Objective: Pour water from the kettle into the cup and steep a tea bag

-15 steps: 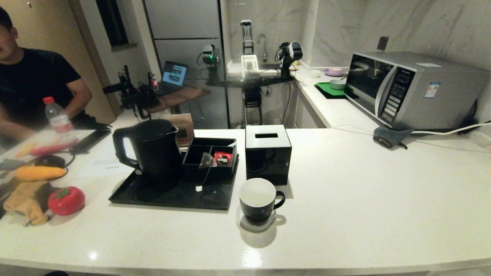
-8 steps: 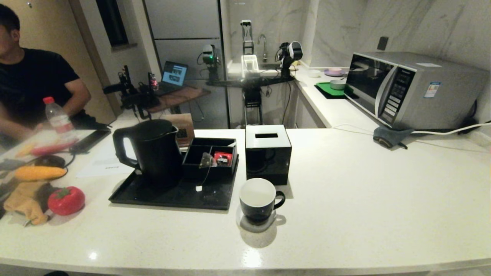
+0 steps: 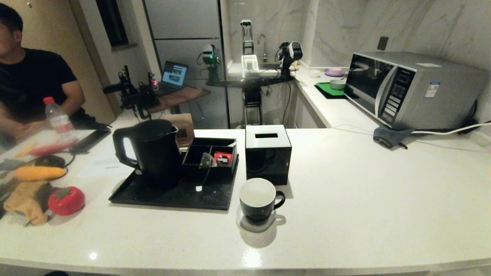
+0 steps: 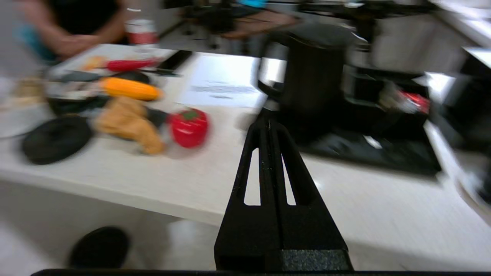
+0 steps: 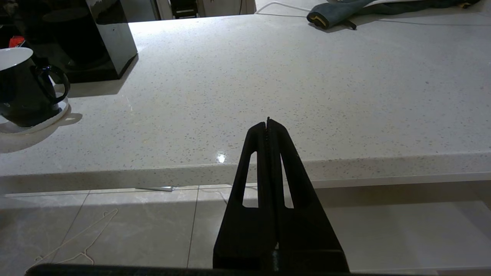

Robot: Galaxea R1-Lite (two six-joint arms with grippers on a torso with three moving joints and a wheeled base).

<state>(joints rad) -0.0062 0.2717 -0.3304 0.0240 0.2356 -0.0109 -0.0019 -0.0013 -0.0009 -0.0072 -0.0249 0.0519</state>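
Neither arm showed in the head view; only the wrist cameras caught them. The left gripper point(image 4: 268, 122) hung off the table's near edge with its jaws pressed together on nothing, and that view was smeared, so the small things ahead of it were hard to make out. The right gripper point(image 5: 267, 119) was held well above table height before the table point(image 3: 364, 199) edge too, jaws closed and empty.

One kettle point(image 3: 153, 151) stood upright at the 10 o'clock end of the single black tray point(image 3: 168, 195), handle toward 9 o'clock, lid on, so any water inside was hidden. One tea bag point(image 3: 207, 160) leaned on the front wall of the divided box point(image 3: 209, 153) at the kettle's 3 o'clock, string hanging down to its white tag point(image 3: 198, 188) on the tray. One red packet point(image 3: 223, 158) lay in the box beside it. One cup point(image 3: 259, 199) stood on a pale coaster at the tray's 3 o'clock, just in front of the tissue box point(image 3: 267, 153), handle toward 3 o'clock; whether it held water could not be told.
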